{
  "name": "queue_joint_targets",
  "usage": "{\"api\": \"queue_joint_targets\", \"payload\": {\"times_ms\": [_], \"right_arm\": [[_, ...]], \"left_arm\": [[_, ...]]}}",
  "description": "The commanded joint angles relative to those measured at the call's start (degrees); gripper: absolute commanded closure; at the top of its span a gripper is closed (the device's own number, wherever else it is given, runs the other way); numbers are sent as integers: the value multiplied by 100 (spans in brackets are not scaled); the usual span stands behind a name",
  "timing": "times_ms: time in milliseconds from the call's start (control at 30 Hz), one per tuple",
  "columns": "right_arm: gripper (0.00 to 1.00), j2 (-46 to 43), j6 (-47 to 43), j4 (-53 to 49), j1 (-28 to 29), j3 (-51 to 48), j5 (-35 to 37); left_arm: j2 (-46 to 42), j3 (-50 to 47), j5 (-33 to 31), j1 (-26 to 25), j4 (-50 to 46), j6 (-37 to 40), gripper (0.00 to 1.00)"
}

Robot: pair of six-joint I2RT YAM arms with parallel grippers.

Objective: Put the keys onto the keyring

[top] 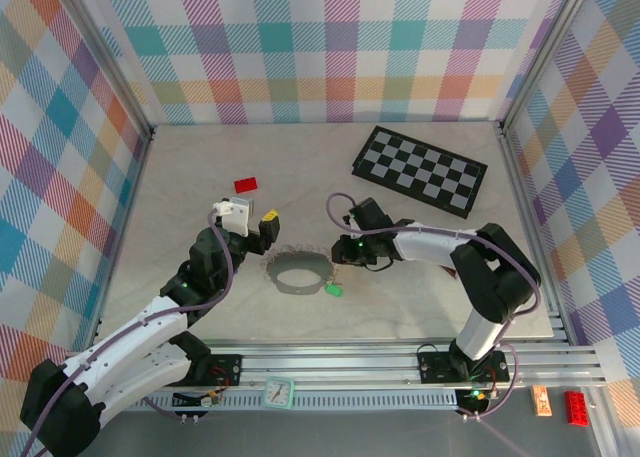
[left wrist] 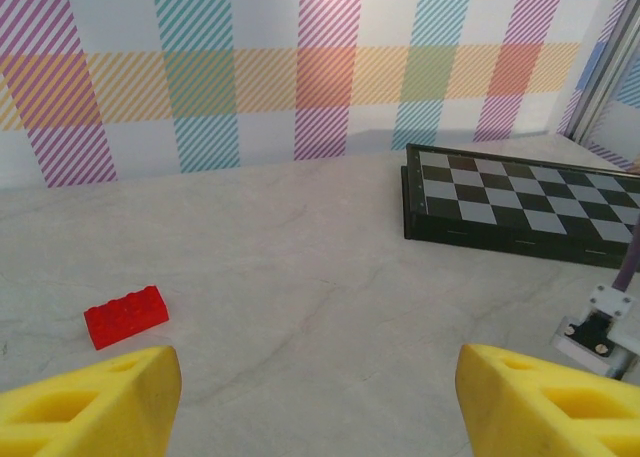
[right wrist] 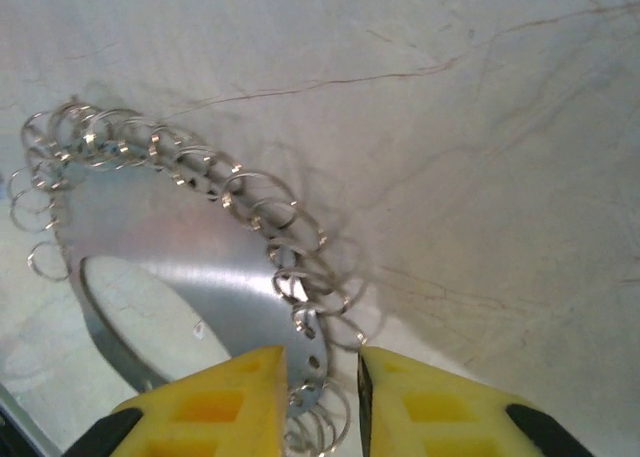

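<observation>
Narrowly parted, the right gripper (right wrist: 322,397) sits low over the table (top: 300,157) with the rim of the keyring (right wrist: 200,277) between its yellow fingers (right wrist: 215,407). A sliver of table shows in the gap, so it looks loose on the rim rather than clamped. The left gripper (left wrist: 315,392) hangs wide apart with nothing in it, just left of the loop and facing the back wall.

As for progress, the green key (top: 333,290) lies at the loop's near right edge. It is too small to tell whether it is hooked on or only resting beside the loop. My judgement is that the job is at best partly done, and that key needs checking before it counts.

The keyring is a flat silvery band bent into a loop and fringed with small wire rings. It rests on the table between the two arms. From above it reads as an oval with its opening facing up, its long axis running left to right and its right end under the right gripper. Which way the green key points I cannot tell
</observation>
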Motion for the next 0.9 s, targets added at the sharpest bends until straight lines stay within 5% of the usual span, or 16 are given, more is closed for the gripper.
{"api": "queue_joint_targets", "payload": {"times_ms": [0,133,333,867], "right_arm": [[74,-465,-868,-346,28,-110,-36],[74,-492,-1725,-1103,80,124,183],[70,-306,-1589,-983,441,123,-327],[65,146,-1436,-843,659,305,557]], "left_arm": [[-23,-100,-51,65,74,92,28],[-1,-92,-12,71,86,70,28],[-16,-83,15,71,60,27,28],[-47,-48,19,71,-28,32,28]]}}
